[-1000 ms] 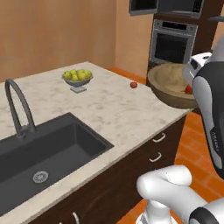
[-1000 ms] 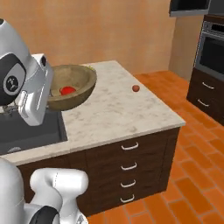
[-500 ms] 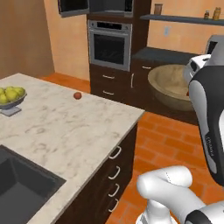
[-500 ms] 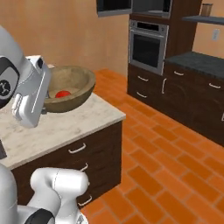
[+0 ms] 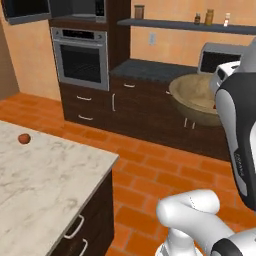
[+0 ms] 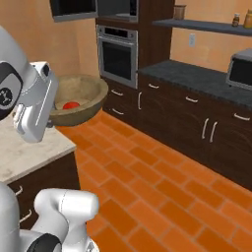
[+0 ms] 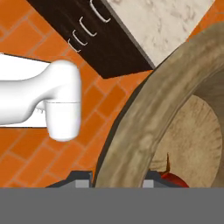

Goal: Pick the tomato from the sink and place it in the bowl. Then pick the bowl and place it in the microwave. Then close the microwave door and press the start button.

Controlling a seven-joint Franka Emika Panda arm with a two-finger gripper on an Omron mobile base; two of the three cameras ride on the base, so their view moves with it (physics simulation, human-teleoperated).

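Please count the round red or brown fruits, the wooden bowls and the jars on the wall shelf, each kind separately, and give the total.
Round red or brown fruits: 2 (tomato in the bowl, small one on the counter)
Wooden bowls: 1
Shelf jars: 4
Total: 7

The white arm rises upright with its elbow high, the hand reaching forward at mid height. The gripper [image 7: 117, 180], at six o'clock in the hand view, clamps the rim of the bowl [image 7: 144, 127], one finger on either side.
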